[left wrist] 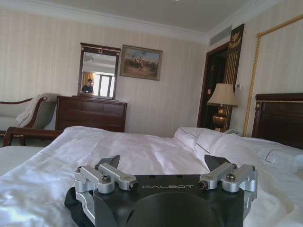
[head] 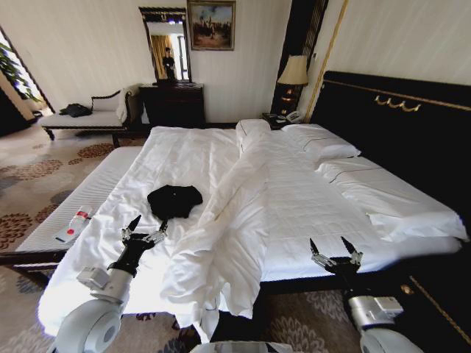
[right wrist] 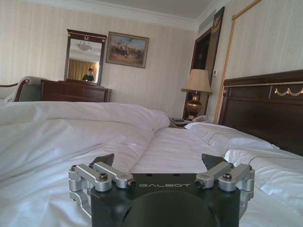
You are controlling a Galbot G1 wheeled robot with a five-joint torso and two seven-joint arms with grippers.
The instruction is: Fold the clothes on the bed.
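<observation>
I see the black T-shirt (head: 174, 200) bunched on the bed (head: 309, 206) near its foot edge, just beyond my left gripper (head: 144, 227), fingers spread, apart from it. My right gripper (head: 335, 249) hovers at the near side edge, fingers spread, well apart.

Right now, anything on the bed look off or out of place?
Yes. The black short-sleeved T-shirt lies bunched in a lump on the large white bed, not spread flat. The white duvet is rucked into a ridge down the middle, its end hanging off the near side. The open left gripper is just short of the shirt; the open right gripper waits at the near side.
</observation>
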